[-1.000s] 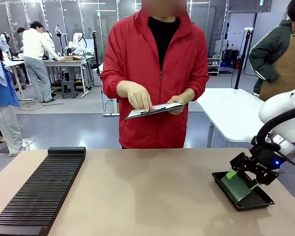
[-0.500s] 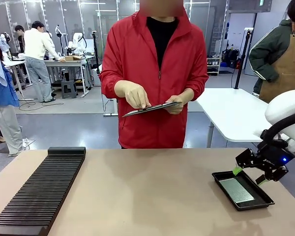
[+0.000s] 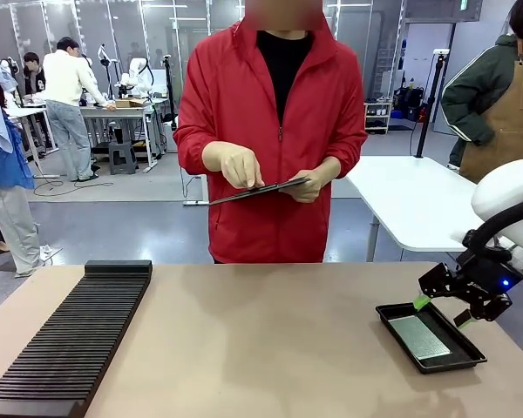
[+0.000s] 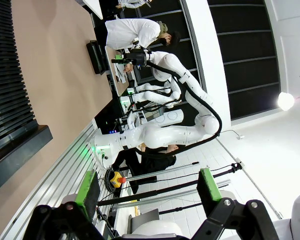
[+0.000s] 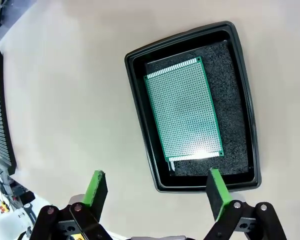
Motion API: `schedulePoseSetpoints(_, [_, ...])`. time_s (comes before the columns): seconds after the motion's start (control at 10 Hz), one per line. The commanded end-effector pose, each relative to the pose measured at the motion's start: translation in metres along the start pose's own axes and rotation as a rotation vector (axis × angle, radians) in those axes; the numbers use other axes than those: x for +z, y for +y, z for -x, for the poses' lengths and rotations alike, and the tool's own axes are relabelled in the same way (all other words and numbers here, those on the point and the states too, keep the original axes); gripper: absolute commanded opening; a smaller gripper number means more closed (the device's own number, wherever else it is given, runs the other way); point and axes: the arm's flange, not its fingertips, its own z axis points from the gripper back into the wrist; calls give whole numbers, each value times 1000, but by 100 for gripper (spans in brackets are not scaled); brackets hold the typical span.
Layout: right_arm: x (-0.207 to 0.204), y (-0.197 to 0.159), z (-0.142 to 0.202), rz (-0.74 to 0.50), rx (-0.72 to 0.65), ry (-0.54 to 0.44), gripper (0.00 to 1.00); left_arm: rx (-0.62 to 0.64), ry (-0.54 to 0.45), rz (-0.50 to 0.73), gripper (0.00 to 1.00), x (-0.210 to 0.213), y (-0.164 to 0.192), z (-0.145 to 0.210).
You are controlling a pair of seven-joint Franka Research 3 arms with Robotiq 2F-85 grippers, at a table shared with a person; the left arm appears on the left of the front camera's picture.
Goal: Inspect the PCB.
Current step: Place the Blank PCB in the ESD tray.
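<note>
- A thin, flat green rectangular PCB (image 5: 184, 112) lies face up inside a shallow black rectangular tray (image 5: 140, 130), resting on the tray's dark, grainy foam lining.
- The tray (image 3: 392, 313) sits on the smooth tan bench (image 3: 270, 348), near its right end on the robot's side.
- From the front, the board (image 3: 421, 337) shows as a pale grey-green panel; its long axis follows the tray's long side, running from the near right toward the far left.
- In the right wrist view the board's face is a fine, regular grid of tiny holes, with a row of pale contacts along the short edge farthest from the camera and a bright glare near the closer edge.
- The right gripper (image 3: 439, 311) hangs just above the far end of the tray, black with green pads; its fingers (image 5: 96, 187) are spread wide and hold nothing.
- The left gripper (image 4: 147, 187) has its fingers spread wide too, empty, pointing out into the room.
- A long black ribbed rack (image 3: 70, 340) of close parallel slots lies along the bench's left side.
- Across the bench stands a person in a red zip jacket (image 3: 270, 131), holding a flat clipboard (image 3: 260, 189) level, one hand (image 3: 241, 165) resting on top.
</note>
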Motion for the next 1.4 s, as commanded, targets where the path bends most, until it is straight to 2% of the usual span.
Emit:
schedulePoseSetpoints(0.0, [0, 2, -2, 7, 4, -3, 100, -1, 5, -6, 100, 2, -1, 0])
schedulePoseSetpoints(1.3, [0, 2, -2, 7, 4, -3, 100, -1, 5, -6, 100, 2, -1, 0])
